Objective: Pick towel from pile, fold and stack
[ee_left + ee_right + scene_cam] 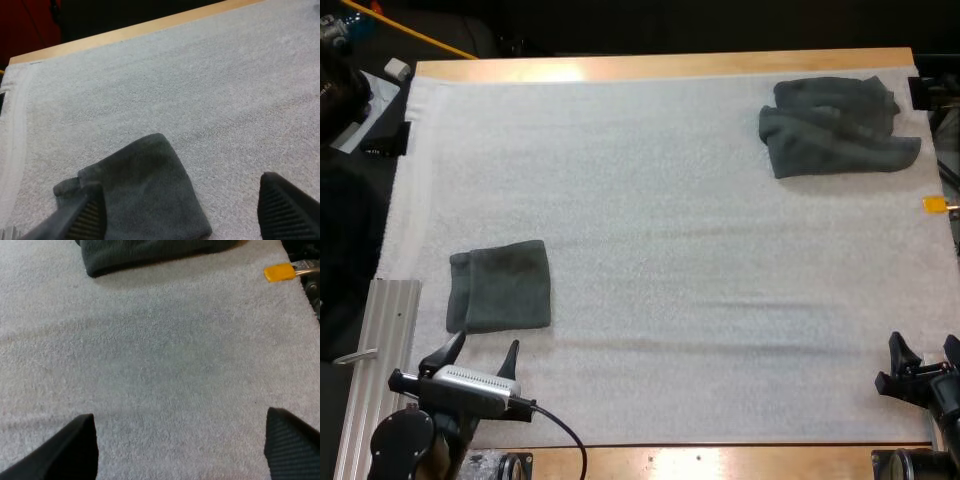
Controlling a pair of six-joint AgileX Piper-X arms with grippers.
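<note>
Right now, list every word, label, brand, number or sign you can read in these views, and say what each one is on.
There is nothing to read.
The folded towel and the crumpled towel are plain, with no tag or print showing.
The white mat has no writing on it.
The left hand and the right hand show plain black fingers with no marking.

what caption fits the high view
Left pincer and right pincer open at the near edge of the white mat; folded towel just ahead of the left, crumpled towel pile at far right.
</note>
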